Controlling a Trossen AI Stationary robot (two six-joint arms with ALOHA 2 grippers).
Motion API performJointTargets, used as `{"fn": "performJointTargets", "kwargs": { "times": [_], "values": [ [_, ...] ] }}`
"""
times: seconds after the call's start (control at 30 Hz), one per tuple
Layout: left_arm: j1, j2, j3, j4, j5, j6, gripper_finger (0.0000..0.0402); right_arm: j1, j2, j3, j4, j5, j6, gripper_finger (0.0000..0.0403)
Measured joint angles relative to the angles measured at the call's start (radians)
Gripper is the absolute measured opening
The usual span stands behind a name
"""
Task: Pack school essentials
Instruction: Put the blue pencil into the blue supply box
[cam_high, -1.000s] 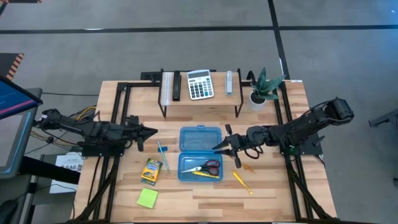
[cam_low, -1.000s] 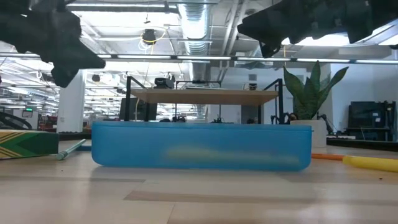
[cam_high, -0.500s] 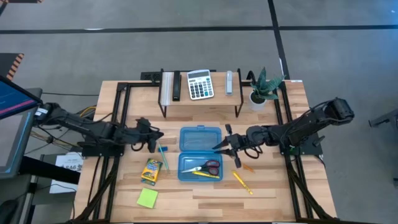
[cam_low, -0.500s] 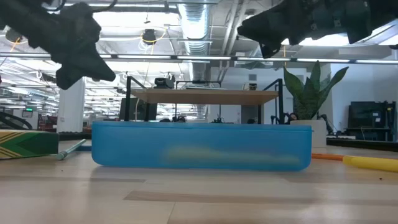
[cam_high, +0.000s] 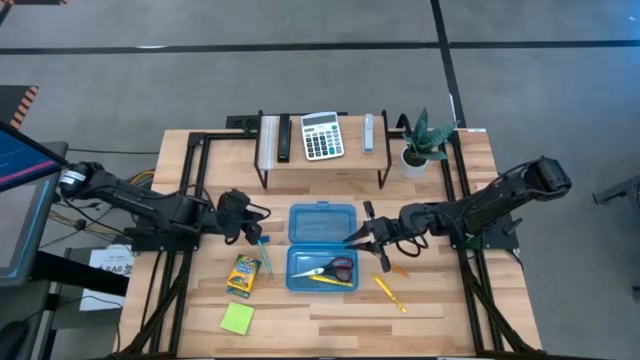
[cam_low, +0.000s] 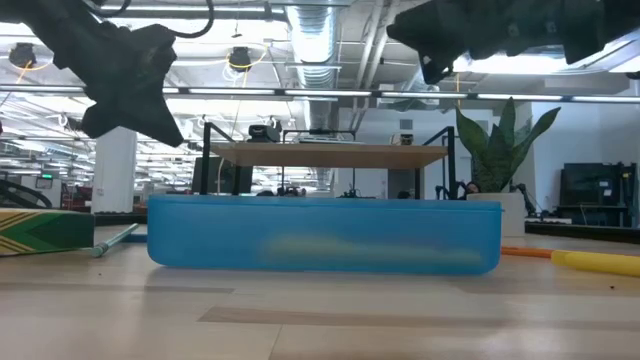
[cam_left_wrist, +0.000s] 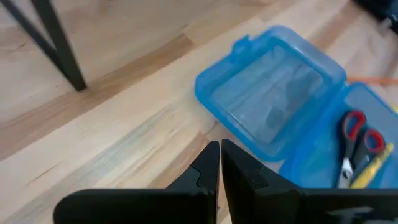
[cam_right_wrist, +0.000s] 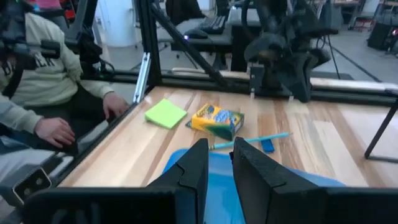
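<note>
Left gripper (cam_high: 259, 222) closed, empty, above pen (cam_high: 261, 250). Right gripper (cam_high: 360, 236) part open, empty, beside case (cam_high: 321, 222). Scissors (cam_high: 334, 268), 1 pencil (cam_high: 330, 281) in case; crayon box (cam_high: 243, 273), pad (cam_high: 237, 318) on table (cam_high: 440, 290).

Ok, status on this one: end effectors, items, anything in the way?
Left end effector shut, empty, above pen. Right end effector empty beside case. Scissors already inside. Nothing in the way.

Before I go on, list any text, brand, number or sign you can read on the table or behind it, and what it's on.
Nothing reads clearly.
Crayon box: printing on its face, too blurred to read.
Calculator: key markings too small to read.
Person's sweatshirt: part of some dark lettering, cut off, not readable as a word.
White label beside the table's left edge: dark print, too small to read.
</note>
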Motion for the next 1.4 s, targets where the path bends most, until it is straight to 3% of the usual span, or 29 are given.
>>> {"fn": "performJointTargets", "kwargs": {
  "times": [0.17, 0.47, 0.63, 0.8, 1.0, 1.4],
  "values": [
    [0.000, 0.043, 0.000, -0.010, 0.009, -0.096, 0.0022, 0.000, -0.016, 0.000, 0.006, 0.000, -0.001, 0.0093],
    [0.000, 0.160, 0.000, -0.037, 0.060, -0.173, 0.0091, 0.001, -0.015, 0.000, -0.024, 0.000, 0.000, 0.0093],
    [0.000, 0.177, 0.000, -0.058, 0.136, -0.217, 0.0113, 0.008, -0.015, 0.000, -0.023, 0.000, -0.001, 0.0093],
    [0.000, 0.176, 0.000, -0.097, 0.094, -0.261, 0.0123, 0.007, -0.015, 0.000, -0.022, 0.000, 0.000, 0.0093],
    [0.000, 0.176, 0.000, -0.175, 0.165, -0.329, 0.0126, 0.007, -0.015, 0.000, -0.022, 0.000, 0.000, 0.0093],
    [0.014, 0.215, -0.002, -0.160, 0.238, -0.450, 0.0126, 0.007, -0.015, 0.000, -0.022, 0.000, -0.001, 0.0093]
  ]
}}
